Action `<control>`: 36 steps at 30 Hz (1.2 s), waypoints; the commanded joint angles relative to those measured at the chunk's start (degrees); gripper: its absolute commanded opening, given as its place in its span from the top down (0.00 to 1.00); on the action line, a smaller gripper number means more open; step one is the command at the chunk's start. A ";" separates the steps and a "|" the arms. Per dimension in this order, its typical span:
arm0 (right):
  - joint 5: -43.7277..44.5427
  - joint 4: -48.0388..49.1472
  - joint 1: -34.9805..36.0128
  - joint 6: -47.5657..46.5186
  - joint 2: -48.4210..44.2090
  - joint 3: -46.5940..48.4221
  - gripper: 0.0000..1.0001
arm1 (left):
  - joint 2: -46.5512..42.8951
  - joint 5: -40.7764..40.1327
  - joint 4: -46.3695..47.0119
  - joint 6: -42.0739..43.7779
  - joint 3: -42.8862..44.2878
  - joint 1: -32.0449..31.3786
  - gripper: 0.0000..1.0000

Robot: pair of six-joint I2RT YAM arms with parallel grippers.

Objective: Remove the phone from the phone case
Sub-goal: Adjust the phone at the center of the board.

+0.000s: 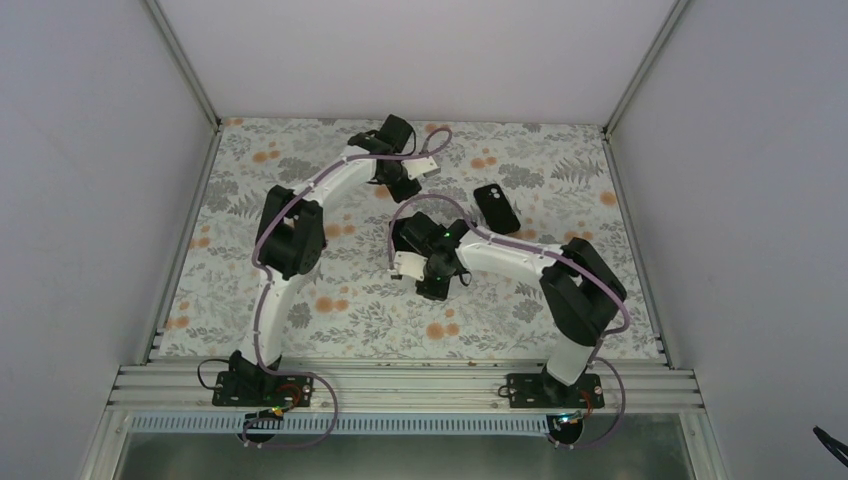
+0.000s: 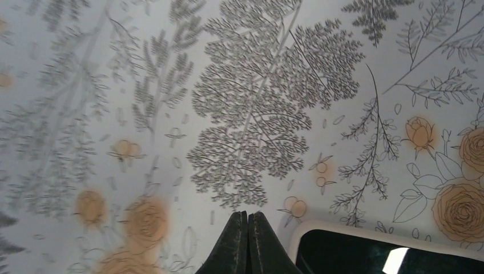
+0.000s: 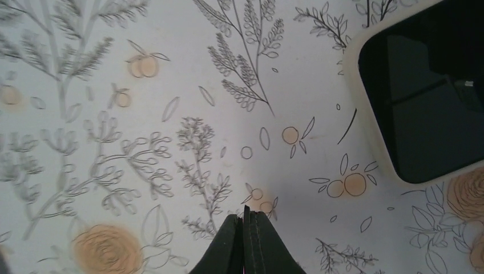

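The phone shows face up in both wrist views, black glass with a pale beige rim and no black shell around it: at the lower right in the left wrist view (image 2: 394, 254), at the upper right in the right wrist view (image 3: 425, 85). I cannot make it out in the top view, where the arms cover that spot. The phone case (image 1: 497, 207), a thin black shell, lies alone on the cloth right of the left gripper. My left gripper (image 2: 247, 214) (image 1: 406, 187) is shut and empty, just left of the phone's corner. My right gripper (image 3: 246, 212) (image 1: 436, 282) is shut and empty, apart from the phone.
A floral tablecloth (image 1: 330, 300) covers the table. White walls close it in at the back and both sides. The two wrists stand close together near the table's middle, and the right arm's cable (image 1: 420, 205) loops between them.
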 commanded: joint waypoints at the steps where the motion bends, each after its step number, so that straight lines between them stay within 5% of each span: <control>1: 4.52 4.05 -0.15 -1.94 2.12 0.98 0.96 | 2.58 -0.62 -1.87 -1.69 1.85 -0.71 0.98; 14: 4.62 7.70 -7.39 -3.98 0.80 -0.12 0.96 | -13.39 -11.38 5.91 -0.95 -23.09 2.63 0.98; 22: 8.15 14.30 -7.64 -3.60 6.49 2.32 0.96 | -9.82 -3.81 2.38 -2.44 -23.65 2.63 0.98; 36: 9.08 18.49 -8.59 -3.20 5.24 -1.66 0.96 | -5.14 -4.11 2.77 -3.57 -23.07 2.58 0.98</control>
